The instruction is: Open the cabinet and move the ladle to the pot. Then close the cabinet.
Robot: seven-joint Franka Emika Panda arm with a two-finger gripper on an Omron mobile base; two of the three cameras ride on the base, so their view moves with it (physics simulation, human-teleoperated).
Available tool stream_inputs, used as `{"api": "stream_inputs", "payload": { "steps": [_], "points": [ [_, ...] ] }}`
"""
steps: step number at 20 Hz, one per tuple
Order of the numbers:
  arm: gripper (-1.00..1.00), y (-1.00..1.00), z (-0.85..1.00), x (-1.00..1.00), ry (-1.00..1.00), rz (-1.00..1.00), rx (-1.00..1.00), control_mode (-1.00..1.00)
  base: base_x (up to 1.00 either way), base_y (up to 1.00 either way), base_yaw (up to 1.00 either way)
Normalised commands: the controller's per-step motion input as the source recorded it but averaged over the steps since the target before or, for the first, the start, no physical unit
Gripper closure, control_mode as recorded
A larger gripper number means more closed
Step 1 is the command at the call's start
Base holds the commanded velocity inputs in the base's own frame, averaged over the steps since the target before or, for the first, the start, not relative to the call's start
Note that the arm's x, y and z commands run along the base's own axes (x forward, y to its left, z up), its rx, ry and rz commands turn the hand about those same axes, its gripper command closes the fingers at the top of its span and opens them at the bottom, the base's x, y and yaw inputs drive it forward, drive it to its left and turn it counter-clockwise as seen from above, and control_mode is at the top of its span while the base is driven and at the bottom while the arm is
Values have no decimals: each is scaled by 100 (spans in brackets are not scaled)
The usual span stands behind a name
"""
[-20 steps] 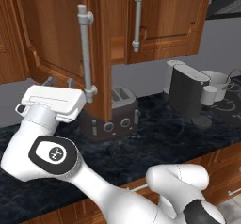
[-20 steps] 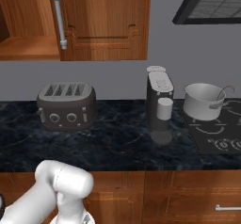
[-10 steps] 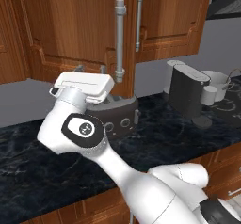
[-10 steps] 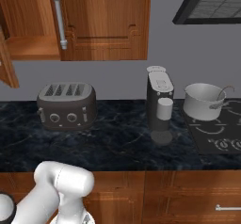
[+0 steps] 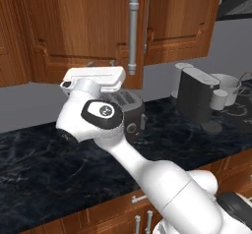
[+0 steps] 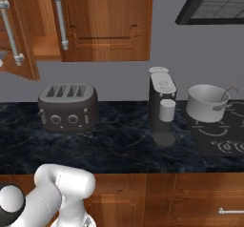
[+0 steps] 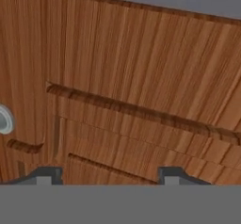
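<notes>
I see the cabinet [image 6: 105, 21] on the wall above the surface [image 6: 119, 140]. Its left door [image 5: 78, 26] stands slightly ajar in the right base view, its long silver handle [image 5: 133, 34] ending above the door's lower edge. The right door [image 6: 107, 18] sits flush.

In the hand view the pincer [image 7: 108, 176] faces the raised-panel wood of the door at close range. Its two dark fingertips [image 7: 44, 175] stand apart with nothing between them. In the left base view the white hand overlaps the left door's bottom edge, in front of the toaster [image 6: 68, 108].

The pot [image 6: 206, 102] stands on the dark cooktop [image 6: 221, 135] at the right end of the surface. The ladle [image 6: 228, 96] rests in the pot, its thin curved handle rising over the rim to the right. A dark coffee machine [image 6: 162, 102] with a small white cup [image 6: 167, 110] stands between toaster and pot.
</notes>
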Motion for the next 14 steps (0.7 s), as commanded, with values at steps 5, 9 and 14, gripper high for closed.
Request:
{"api": "stream_inputs", "payload": {
  "steps": [5, 9, 14],
  "points": [
    [-100, -37, 2, 100, 13, 20, 12, -100, 0, 0, 0],
    [-100, -34, 0, 99, 15, 26, 12, -100, 0, 0, 0],
    [-100, -34, 0, 89, 10, 26, 10, -100, 0, 0, 0]
  ]
}}
